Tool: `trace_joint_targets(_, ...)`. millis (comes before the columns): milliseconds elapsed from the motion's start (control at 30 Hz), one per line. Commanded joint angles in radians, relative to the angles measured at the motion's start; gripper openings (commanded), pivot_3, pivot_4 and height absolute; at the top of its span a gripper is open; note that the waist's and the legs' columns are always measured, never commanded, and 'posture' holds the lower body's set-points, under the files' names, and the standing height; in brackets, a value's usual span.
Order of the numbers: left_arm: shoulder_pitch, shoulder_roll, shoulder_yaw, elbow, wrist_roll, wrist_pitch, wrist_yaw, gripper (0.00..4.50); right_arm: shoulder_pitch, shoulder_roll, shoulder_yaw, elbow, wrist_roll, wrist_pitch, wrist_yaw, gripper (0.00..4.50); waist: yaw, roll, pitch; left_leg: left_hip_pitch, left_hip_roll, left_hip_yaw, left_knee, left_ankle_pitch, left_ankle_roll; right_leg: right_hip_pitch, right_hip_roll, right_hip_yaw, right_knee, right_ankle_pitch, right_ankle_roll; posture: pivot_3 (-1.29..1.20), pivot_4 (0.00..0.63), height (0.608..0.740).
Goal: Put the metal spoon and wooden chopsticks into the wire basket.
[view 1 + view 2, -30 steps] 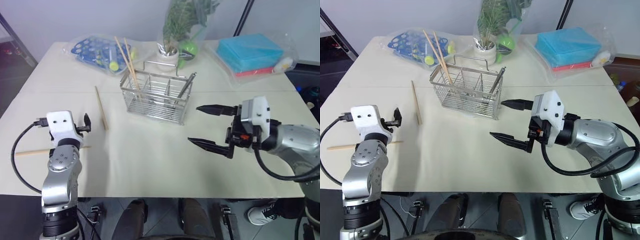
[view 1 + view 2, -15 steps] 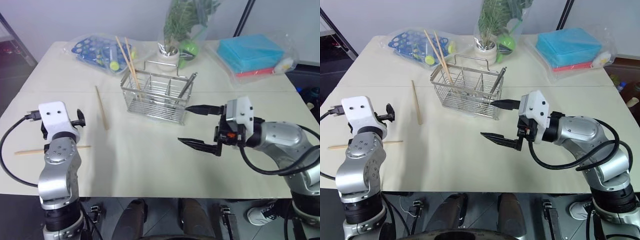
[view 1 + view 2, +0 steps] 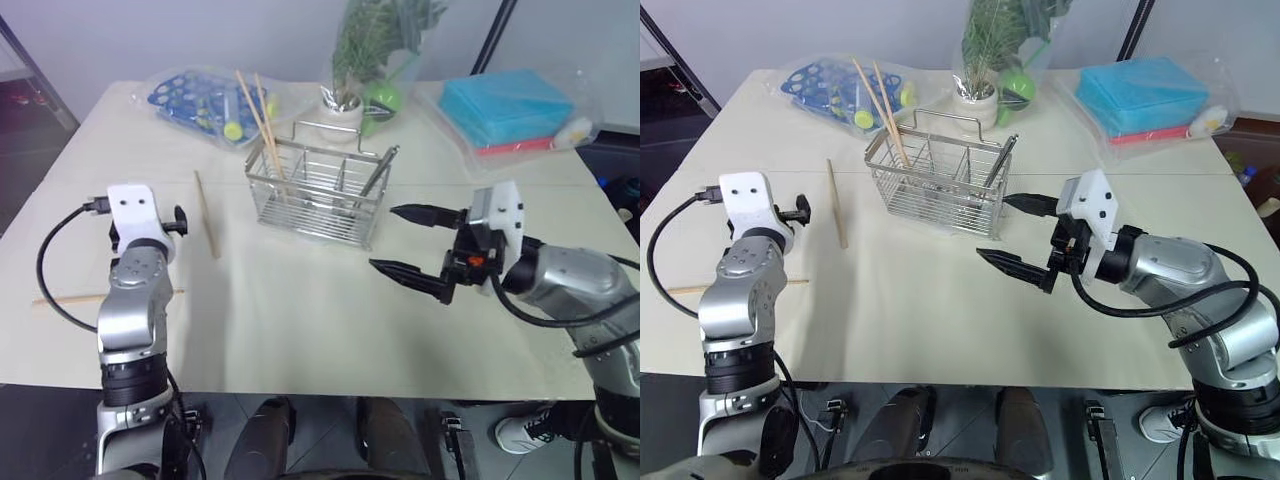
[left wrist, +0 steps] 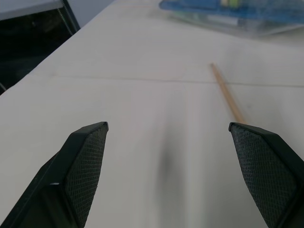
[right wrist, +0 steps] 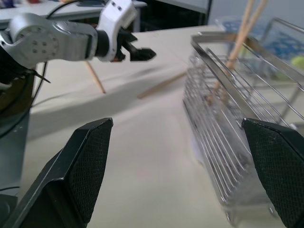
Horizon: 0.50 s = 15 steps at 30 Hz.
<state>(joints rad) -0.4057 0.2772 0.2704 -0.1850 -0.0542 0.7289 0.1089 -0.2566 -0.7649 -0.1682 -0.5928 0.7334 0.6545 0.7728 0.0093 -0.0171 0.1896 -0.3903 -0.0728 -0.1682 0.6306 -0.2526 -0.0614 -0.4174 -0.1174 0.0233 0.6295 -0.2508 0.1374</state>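
Observation:
The wire basket (image 3: 322,190) stands mid-table. Two wooden chopsticks (image 3: 258,110) lean out of its left compartment, and the metal spoon's handle (image 3: 378,170) sticks out of the right end, its bowl hidden by the wires. A third chopstick (image 3: 206,213) lies flat to the left of the basket; a fourth (image 3: 60,299) lies beside my left forearm. My left gripper (image 4: 168,126) is open and empty, low over the table, and the flat chopstick (image 4: 227,97) lies just ahead. My right gripper (image 3: 383,238) hangs open and empty to the right of the basket (image 5: 237,109).
At the back of the table are a blue rack in a clear bag (image 3: 200,100), a potted plant in a bag (image 3: 360,60) and a blue box in a bag (image 3: 505,105). Bare tabletop (image 3: 290,300) lies in front of the basket. The left table edge is close to my left arm.
My left arm has reached forward, bringing its gripper up beside the flat chopstick. The right gripper has rolled a little and stays about where it was, still open.

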Motion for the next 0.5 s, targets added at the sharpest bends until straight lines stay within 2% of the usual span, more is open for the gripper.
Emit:
trace_joint_targets(33, -0.040, 0.008, -0.023, 0.039, 0.009, -0.047, -0.020, 4.31, 0.018, -0.011, -0.040, -0.049, 0.021, 0.001, -0.017, 4.46, 0.002, 0.000, 0.000, 0.000, 0.000, 0.000, 0.000, 0.000, 0.000, 0.000, 0.000, 0.000, 0.000, 0.000, 0.000, 0.00, 0.150, 0.740)
trace_joint_targets(200, -0.095, -0.007, -0.036, 0.119, 0.003, -0.051, -0.024, 4.31, 0.036, -0.008, -0.052, -0.072, 0.029, 0.006, -0.040, 4.46, 0.002, 0.000, 0.000, 0.000, 0.000, 0.000, 0.000, 0.000, 0.000, 0.000, 0.000, 0.000, 0.000, 0.000, 0.001, 0.00, 0.150, 0.740)
trace_joint_targets(333, -0.182, -0.020, -0.043, 0.250, 0.005, -0.079, -0.016, 4.31, 0.041, -0.004, -0.051, -0.081, 0.031, 0.002, -0.054, 4.46, 0.003, 0.000, 0.000, 0.000, 0.000, 0.000, 0.001, 0.000, 0.000, 0.001, 0.000, 0.000, 0.000, 0.001, 0.001, 0.00, 0.150, 0.740)
trace_joint_targets(500, -0.238, -0.046, -0.014, 0.345, -0.006, -0.062, 0.028, 4.31, 0.044, 0.003, -0.045, -0.088, 0.028, -0.005, -0.070, 4.46, 0.000, 0.000, 0.000, 0.000, 0.000, 0.000, 0.001, 0.000, 0.000, 0.001, 0.000, 0.000, 0.000, 0.001, 0.002, 0.00, 0.150, 0.740)
